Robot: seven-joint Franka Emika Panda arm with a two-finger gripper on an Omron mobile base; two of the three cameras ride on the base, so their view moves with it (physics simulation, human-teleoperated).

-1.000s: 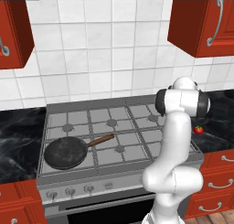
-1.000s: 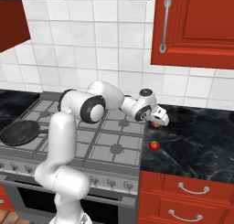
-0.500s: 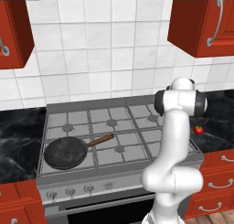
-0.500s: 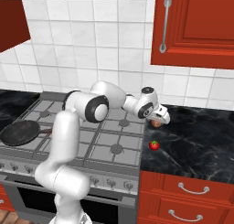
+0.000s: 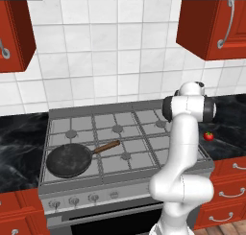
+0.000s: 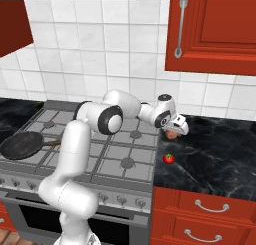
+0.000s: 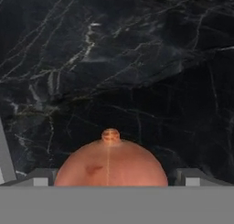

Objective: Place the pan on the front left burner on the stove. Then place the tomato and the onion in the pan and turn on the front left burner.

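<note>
In the hand view, the onion (image 7: 111, 162) is seen at 6 o'clock, between the spread, released jaws of the gripper (image 7: 112, 178), ungrasped, on the black marble counter (image 7: 137, 67). In the right base view, the tomato (image 6: 169, 159) is found on the counter at 6 o'clock of the onion. The pan (image 5: 68, 160) is set on the front left burner of the stove (image 5: 120, 133).

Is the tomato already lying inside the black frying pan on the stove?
No, the tomato rests on the black marble counter right of the stove, far from the frying pan.
</note>
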